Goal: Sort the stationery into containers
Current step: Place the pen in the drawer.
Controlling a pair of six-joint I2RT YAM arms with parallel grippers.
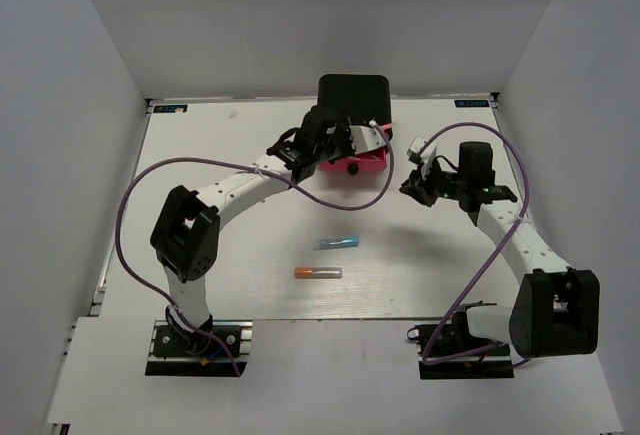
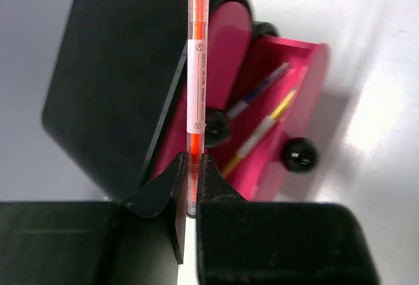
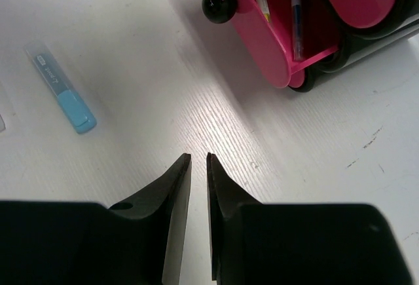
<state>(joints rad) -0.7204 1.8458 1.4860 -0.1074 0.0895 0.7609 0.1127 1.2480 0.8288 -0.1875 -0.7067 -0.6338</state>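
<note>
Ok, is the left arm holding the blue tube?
No, the left gripper grips an orange highlighter; the blue tube lies on the table.

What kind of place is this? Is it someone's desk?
More likely a robot test lab: plain white walls box in a white table, a left arm and right arm are bolted at its edge, and the left gripper holds an orange highlighter.
</note>
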